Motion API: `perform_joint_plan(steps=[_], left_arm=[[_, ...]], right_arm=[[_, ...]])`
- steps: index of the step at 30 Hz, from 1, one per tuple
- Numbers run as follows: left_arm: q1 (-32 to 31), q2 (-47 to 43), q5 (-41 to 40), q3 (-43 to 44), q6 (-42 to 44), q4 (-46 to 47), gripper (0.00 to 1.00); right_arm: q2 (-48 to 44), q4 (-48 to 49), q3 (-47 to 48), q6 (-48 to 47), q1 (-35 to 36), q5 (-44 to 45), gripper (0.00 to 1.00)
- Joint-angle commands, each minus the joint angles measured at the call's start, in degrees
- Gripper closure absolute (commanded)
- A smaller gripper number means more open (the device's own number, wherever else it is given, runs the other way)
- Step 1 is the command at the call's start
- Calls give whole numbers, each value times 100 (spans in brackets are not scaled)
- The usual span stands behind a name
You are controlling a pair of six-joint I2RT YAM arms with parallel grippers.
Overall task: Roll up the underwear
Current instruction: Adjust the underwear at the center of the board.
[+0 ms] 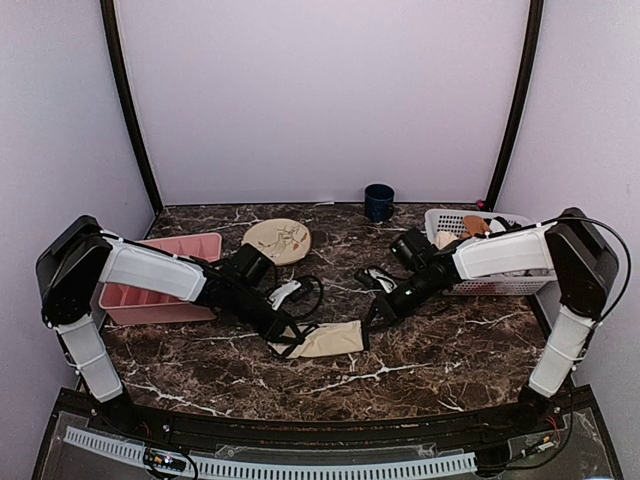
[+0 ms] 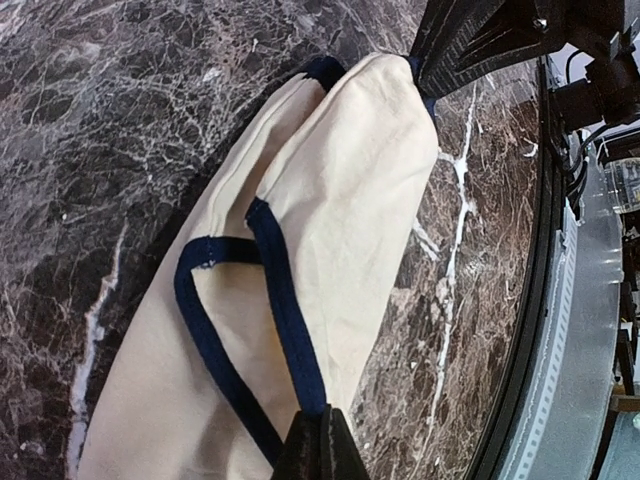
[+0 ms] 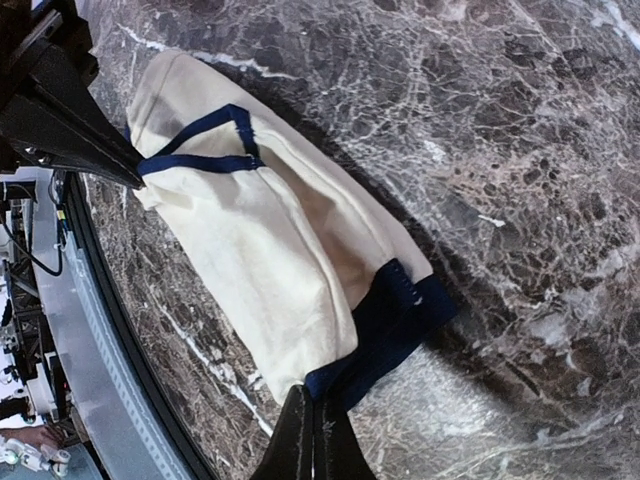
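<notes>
1. Top: underwear (image 1: 328, 340) lies folded on the surface (image 1: 450, 365), front-centre, with left tool (image 1: 285, 345) and right tool (image 1: 371, 320) at its 2 ends, likely to keep it taut.
2. Left wrist: left tool is pressed together, pinching the trimmed edge.
3. Right wrist: right tool pinches the dark-trimmed end; roll not yet begun.

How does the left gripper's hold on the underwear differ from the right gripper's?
The left gripper pinches the underwear at its left end, on thin dark trim; the right gripper pinches its right end, on the wide dark band. The left gripper reaches in from the left, the right gripper from the right. Both are shut on the fabric.
</notes>
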Motion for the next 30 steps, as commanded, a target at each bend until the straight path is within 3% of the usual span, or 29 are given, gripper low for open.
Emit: perform_joint_plan(steps=[1, 13, 18, 22, 26, 30], left_arm=[[116, 318, 145, 175, 134, -166, 100], [391, 931, -196, 539, 212, -482, 100], [388, 509, -477, 732, 346, -808, 82], [391, -170, -833, 739, 432, -935, 65], [374, -590, -1048, 623, 494, -1226, 62], [242, -954, -1072, 176, 406, -1307, 62]], right_arm=[[433, 185, 195, -95, -62, 166, 100], [951, 142, 321, -93, -208, 199, 98], [518, -313, 498, -102, -226, 347, 76], [201, -607, 776, -150, -303, 422, 65], [356, -713, 1257, -232, -312, 361, 59], [706, -707, 1571, -329, -278, 195, 60]])
